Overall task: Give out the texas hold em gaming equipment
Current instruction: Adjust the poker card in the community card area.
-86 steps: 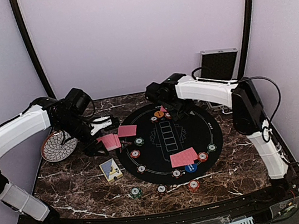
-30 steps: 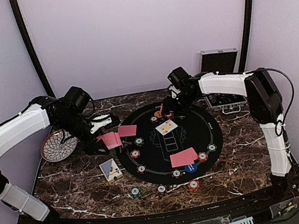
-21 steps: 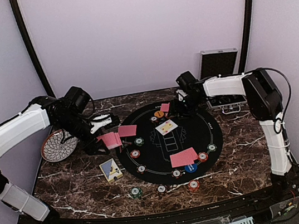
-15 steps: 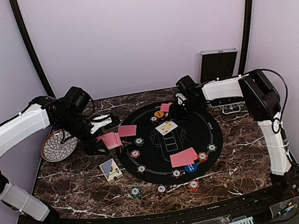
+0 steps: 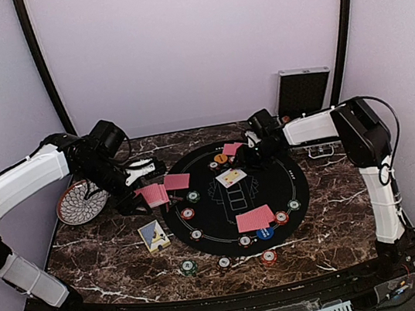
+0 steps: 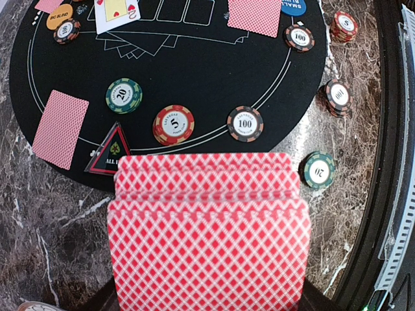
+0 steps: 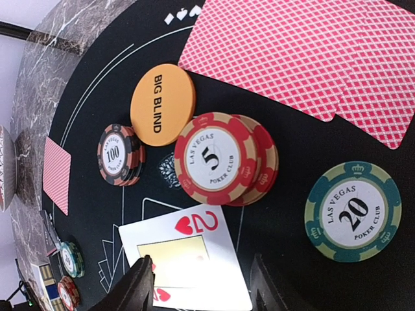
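Observation:
My left gripper (image 5: 139,187) hovers over the table's left side, shut on a fanned deck of red-backed cards (image 6: 207,240) that hides its jaws. My right gripper (image 7: 201,288) is open low over the far part of the black mat (image 5: 278,180), its fingers either side of a face-up two of hearts (image 7: 188,259) lying flat on the mat. Just beyond that card lie stacked red 5 chips (image 7: 217,157), an orange big-blind button (image 7: 162,103), a 100 chip (image 7: 120,154), a green 20 chip (image 7: 353,212) and face-down cards (image 7: 292,52).
More face-down cards (image 5: 255,217) and several chips ring the mat's near edge, with three chips (image 5: 224,262) on the marble in front. A patterned plate (image 5: 80,203) sits far left, a card box (image 5: 154,235) near it. A silver case (image 5: 304,94) stands back right.
A face-up card now lies on the mat where none lay in the earliest frame. The right wrist swung right, then came down toward that card with its jaws narrowing. The left arm has not moved.

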`<state>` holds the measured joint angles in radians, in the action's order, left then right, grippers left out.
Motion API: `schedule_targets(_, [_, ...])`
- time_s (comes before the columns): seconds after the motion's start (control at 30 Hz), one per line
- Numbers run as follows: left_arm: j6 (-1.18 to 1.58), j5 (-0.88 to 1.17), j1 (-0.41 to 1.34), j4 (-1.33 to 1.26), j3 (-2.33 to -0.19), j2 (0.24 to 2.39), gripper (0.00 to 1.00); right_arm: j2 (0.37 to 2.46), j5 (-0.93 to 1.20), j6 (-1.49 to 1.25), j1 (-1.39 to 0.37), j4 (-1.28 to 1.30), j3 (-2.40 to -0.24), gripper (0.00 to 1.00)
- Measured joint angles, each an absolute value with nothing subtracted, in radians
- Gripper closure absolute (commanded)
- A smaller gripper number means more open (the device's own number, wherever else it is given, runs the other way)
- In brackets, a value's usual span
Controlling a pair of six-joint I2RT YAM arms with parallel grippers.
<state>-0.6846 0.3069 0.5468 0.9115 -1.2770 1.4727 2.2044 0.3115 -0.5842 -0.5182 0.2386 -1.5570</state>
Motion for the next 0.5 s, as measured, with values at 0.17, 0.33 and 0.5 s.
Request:
schedule_targets(0.17, [-0.685,0.307,0.547,0.912,-1.277,1.473,1.00,2.182,0.311,-0.593,-0.536,0.204,-1.513,0.50])
schedule_targets(0.33, [-0.685,0.307,0.547,0.911,-1.277,1.473,1.00,2.157,0.316,-0.609,-0.561,0.203,-1.477,0.52])
schedule_targets(0.5, [-0.685,0.307,0.547,0.912,-1.277,1.473,1.00,2.149,0.313,-0.612,-0.573,0.218,-1.473,0.51])
